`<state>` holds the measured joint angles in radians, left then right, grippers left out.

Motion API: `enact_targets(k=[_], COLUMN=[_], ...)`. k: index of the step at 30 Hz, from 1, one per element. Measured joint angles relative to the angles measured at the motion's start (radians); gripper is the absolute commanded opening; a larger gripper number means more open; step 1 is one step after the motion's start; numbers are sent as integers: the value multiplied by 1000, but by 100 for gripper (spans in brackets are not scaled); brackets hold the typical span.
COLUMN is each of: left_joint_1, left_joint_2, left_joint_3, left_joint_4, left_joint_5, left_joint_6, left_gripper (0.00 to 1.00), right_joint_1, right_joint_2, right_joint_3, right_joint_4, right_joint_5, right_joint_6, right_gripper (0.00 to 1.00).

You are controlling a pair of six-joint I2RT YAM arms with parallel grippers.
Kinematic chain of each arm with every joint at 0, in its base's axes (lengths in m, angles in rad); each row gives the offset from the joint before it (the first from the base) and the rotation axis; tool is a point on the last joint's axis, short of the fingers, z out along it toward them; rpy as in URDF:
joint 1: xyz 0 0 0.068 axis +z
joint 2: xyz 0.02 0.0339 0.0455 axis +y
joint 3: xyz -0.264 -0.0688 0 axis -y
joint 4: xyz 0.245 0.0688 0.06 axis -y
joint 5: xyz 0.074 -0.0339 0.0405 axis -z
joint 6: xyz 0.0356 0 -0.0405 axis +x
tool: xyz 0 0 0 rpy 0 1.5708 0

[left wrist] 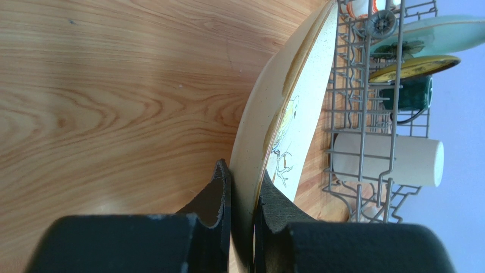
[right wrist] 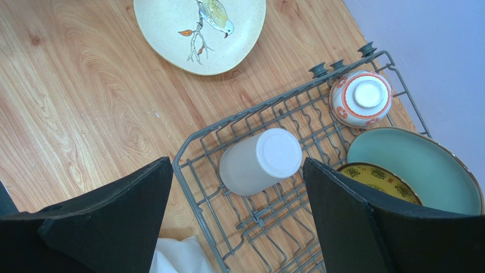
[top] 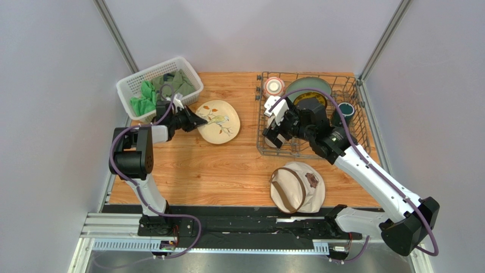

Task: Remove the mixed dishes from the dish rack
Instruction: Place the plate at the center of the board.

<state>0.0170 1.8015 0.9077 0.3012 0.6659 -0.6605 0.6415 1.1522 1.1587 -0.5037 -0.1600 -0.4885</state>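
The left hand is clamped on the near rim of the round cream plate with a bird drawing, one finger under the rim and the other on its painted face. The plate is held face-up above the wooden bench, outside the rack, between the white plastic lattice basket holding green cloth and the dark grey wire dish rack. The held edge is lifted off the wood. The right hand hangs over the rack's left side with its fingers spread wide apart, gripping nothing. Below it, seen between them in the right wrist view, the beige tumbler stands upside down in the rack. At the rack's back left corner the red-orange-and-white patterned bowl sits upside down. Beside it stands the pale green plate, with the small dark yellow-patterned plate just in front. The dark green mug sits at the rack's right side. A round beige hat with a brown strap lies on the bench in front of the rack.
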Motion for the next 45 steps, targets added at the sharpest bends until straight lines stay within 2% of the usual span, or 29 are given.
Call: enact_targets(k=[13,41,45], left_joint_1=[5,5,6], left_joint_2=[108,117,129], left_joint_3=[0,-9,-9], left_joint_4=[153,138,146], left_joint_5=[50,42,52], left_joint_6=[-102,-93,-102], left_gripper=[0,0,14], right_joint_1=[-6,-8,-8], right_joint_2=[12,10,10], right_joint_3=[-18,-33,-33], right_joint_4=[0,-4,-5], right_joint_5=[-18,-26,-27], right_joint_6=[-1,-6,-6], right_gripper=[92,92,92])
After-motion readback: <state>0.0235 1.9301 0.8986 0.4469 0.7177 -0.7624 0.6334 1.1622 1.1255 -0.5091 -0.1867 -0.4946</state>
